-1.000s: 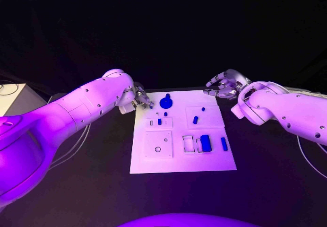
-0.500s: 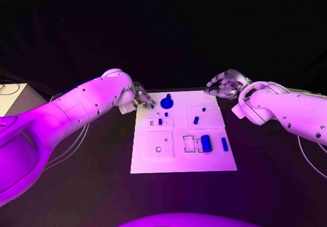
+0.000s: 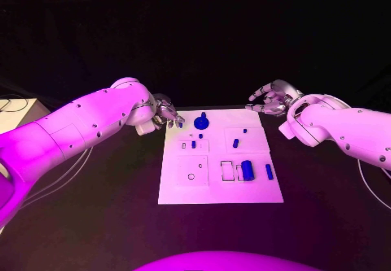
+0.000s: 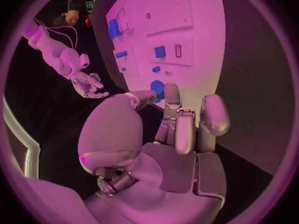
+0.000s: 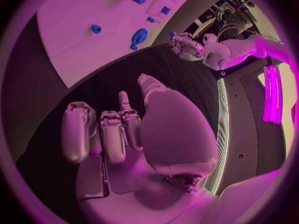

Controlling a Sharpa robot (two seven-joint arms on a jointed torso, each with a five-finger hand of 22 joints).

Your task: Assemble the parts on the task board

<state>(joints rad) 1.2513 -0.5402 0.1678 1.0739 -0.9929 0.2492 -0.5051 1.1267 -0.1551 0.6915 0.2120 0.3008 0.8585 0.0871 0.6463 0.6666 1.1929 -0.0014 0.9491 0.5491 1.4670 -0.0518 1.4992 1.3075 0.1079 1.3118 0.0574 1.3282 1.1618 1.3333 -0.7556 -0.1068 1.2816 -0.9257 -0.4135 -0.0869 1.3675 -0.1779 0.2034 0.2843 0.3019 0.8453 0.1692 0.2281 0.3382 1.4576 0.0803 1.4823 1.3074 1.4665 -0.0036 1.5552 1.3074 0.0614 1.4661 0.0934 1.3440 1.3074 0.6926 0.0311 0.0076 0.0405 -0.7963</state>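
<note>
Head view: task board [image 3: 220, 192] lies flat mid-table, and everything below is placed relative to it. Left hand [image 3: 167, 114] sits just off the board's far-left corner, fingers curled inward, fingertips close to the round blue part [image 3: 201, 121] near the far edge; cannot tell if they touch it. That hand [image 4: 171, 134] has its fingers drawn together and a small blue part held at their tips, the round blue part [image 4: 157, 88] just past the fingertips. Right hand [image 3: 269, 98] hovers beyond the board's far-right corner, off the plate, fingers curled and holding nothing; right wrist view confirms an empty palm [image 5: 134, 134].

Other parts on the board: small blue peg [image 3: 235, 143] in the right-middle panel, a tiny one [image 3: 193, 144] in the left-middle panel, a large blue block [image 3: 247, 170] and a slim blue bar [image 3: 269, 171] in the near-right area. No readable labels or markings on the board or parts.
</note>
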